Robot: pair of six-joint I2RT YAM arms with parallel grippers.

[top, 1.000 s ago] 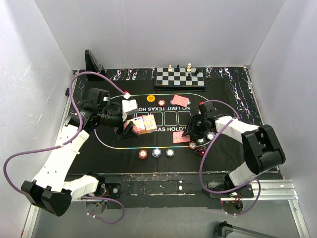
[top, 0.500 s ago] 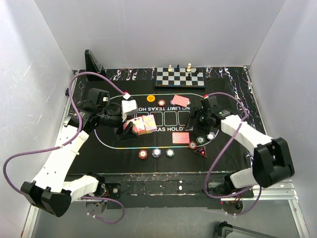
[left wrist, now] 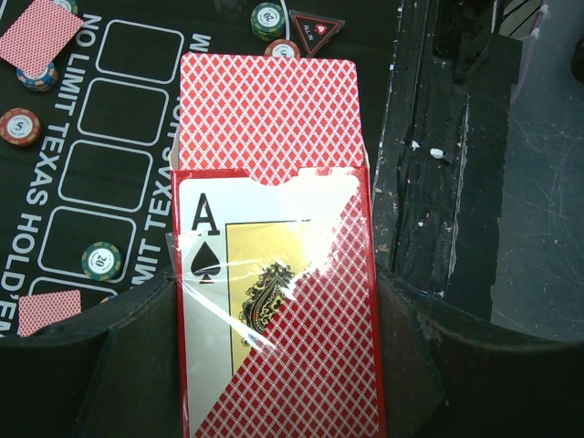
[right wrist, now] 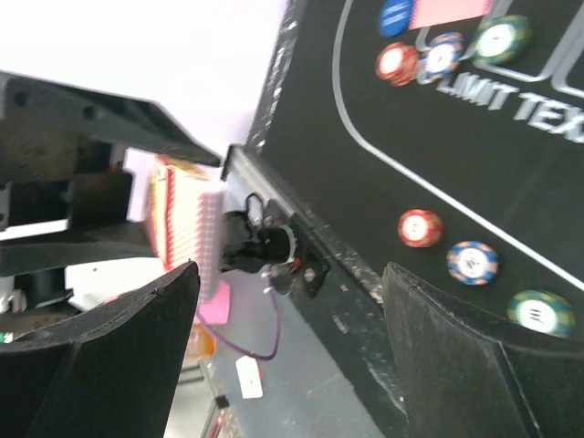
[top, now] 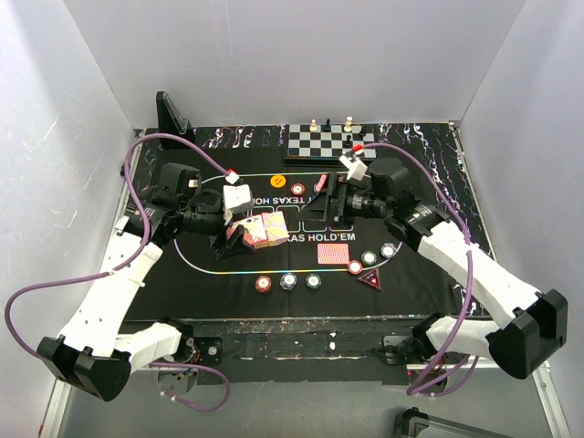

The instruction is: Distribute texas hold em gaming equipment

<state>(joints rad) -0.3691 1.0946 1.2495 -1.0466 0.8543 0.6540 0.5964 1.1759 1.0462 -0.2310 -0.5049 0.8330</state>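
**Deck held out for the next pull**

Clenching the card box (left wrist: 274, 347) in the left gripper (top: 239, 235), lifted off the mat, open end aimed at the other arm. Showing a thick stack of red-backed cards (left wrist: 269, 114) slid partway out of the box, probably staged like that to give an easy pinch on the exposed end.

Reading the right gripper (top: 318, 205) as released, with fingers (right wrist: 119, 356) spread wide and nothing between them. Hangs over mid-mat, facing the deck, near but apart. Looks lined up for the pull.

Seeing stakes laid out per seat, hence the spread around the oval:
- near edge: row of 3, red chip (top: 265, 284), blue-and-white chip (top: 288, 280), green chip (top: 313, 280)
- right side: 1 face-down card (top: 335, 253) with 3 more chips (top: 369, 258) just beside it, plus the dark red triangular marker (top: 370, 279) nearest the edge
- far side: orange chip (top: 277, 182), far red chip (top: 298, 189), far card (left wrist: 41, 32) lying partly over a blue chip

Working on a black mat (top: 415, 192) printed NO LIMIT TEXAS HOLD'EM. Leaving the chessboard (top: 332, 143) and its pieces at the far edge, outside the oval. Boxed in by white walls (top: 274, 55) on 3 sides, with a black stand (top: 172, 114) in the far-left corner and a scuffed dark strip (top: 301, 333) at the near edge by the arm bases.
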